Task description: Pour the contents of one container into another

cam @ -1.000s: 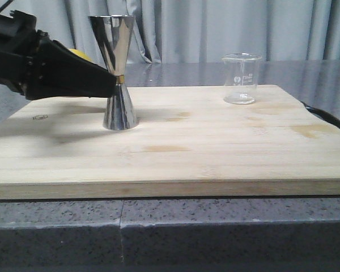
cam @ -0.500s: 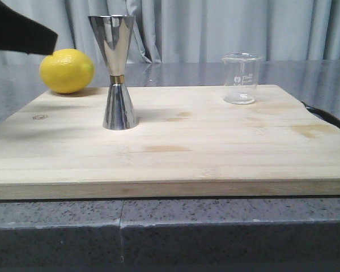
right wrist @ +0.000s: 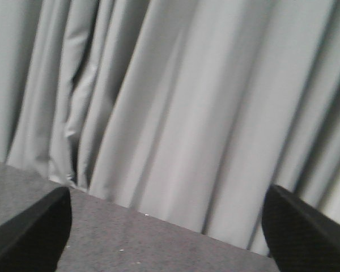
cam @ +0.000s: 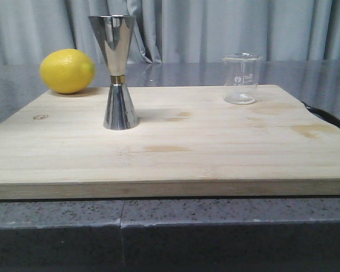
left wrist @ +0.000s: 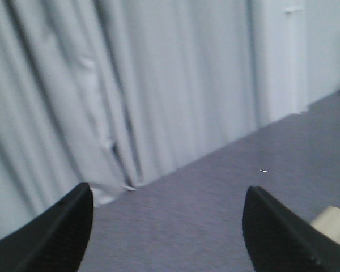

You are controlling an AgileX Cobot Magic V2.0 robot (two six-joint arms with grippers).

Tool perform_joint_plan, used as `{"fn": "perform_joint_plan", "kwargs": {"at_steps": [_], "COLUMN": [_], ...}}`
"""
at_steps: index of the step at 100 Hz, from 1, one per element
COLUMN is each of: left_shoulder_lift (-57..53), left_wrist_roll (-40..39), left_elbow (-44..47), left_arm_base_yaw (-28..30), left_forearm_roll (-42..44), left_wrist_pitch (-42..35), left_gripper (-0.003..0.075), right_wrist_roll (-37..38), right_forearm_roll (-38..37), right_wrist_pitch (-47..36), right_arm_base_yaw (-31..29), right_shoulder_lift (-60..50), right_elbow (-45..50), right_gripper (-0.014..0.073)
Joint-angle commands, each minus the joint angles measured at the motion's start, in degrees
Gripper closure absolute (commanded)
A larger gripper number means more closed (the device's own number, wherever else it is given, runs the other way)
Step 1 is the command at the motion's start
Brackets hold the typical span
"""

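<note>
Front view, left to right. Lemon [cam: 67, 71] sits at the far left corner of the wooden board [cam: 175, 153], resting on it. Just beside it stands the steel jigger [cam: 117, 72], upright on the board, gold band at its narrow waist, free of any fingers. Well apart from it, near the far right corner of the board, stands the glass beaker [cam: 241, 78], upright, white marks printed on its side; whether it holds any liquid is not clear. The board lies on a dark speckled counter [cam: 158, 226]. Grey curtain [cam: 215, 28] hangs behind. No arm shows in this view.

Left wrist view: left fingers [left wrist: 164, 226] part open, released, grasping nothing. Two dark tips [left wrist: 56, 226] frame open space. Beyond the gap lie grey counter surface and curtain. A pale corner, possibly the board, sits just past one fingertip; too blurred to confirm. Neither jigger nor beaker lies between or near these fingers.

Right wrist view: right fingers [right wrist: 170, 232] spread wide, released, empty. Dark tips [right wrist: 31, 232] at each side. Beyond the gap are curtain folds and a strip of dark counter. Beaker and jigger lie nowhere near these fingers.
</note>
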Motion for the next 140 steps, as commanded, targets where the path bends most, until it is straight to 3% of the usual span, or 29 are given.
{"fn": "perform_joint_plan", "kwargs": {"at_steps": [1,12,21,54,100,121,140], "left_shoulder_lift": [-4.92,-9.64,-12.86,-30.33,-56.72,-63.02,-63.67], "left_wrist_roll": [-0.85,-0.85,-0.85,-7.29,-11.32,-11.36,-11.36], "left_elbow": [-4.13,-7.42,-8.75,-0.8,25.95,37.72,41.27], "left_arm_base_yaw": [0.26,0.26,0.26,0.26,0.26,-2.82,-9.57], "left_forearm_roll": [-5.88,-5.88,-5.88,-5.77,-5.56,-5.87,-5.87], "left_wrist_pitch": [-11.78,-29.44,-36.0,-34.66,-33.13,-29.86,-28.41], "left_gripper": [0.0207,0.0207,0.0207,0.0207,0.0211,0.0301,0.0399], "right_wrist_roll": [-0.89,-0.89,-0.89,-0.89,-0.89,-0.89,-0.89], "right_forearm_roll": [1.89,1.89,1.89,1.09,2.42,3.6,3.6], "right_wrist_pitch": [-3.2,-0.54,1.27,9.99,37.56,43.47,44.07], "right_arm_base_yaw": [-4.48,-9.41,-12.01,-12.27,-12.27,-12.27,-12.27], "right_shoulder_lift": [-1.64,-2.89,-3.68,-15.21,-32.66,-37.83,-44.16], "right_elbow": [-2.93,-4.06,-4.81,-6.58,-6.45,-4.83,-0.79], "right_gripper": [-0.0024,-0.0024,-0.0024,-0.0024,-0.0023,-0.0004,0.0125]}}
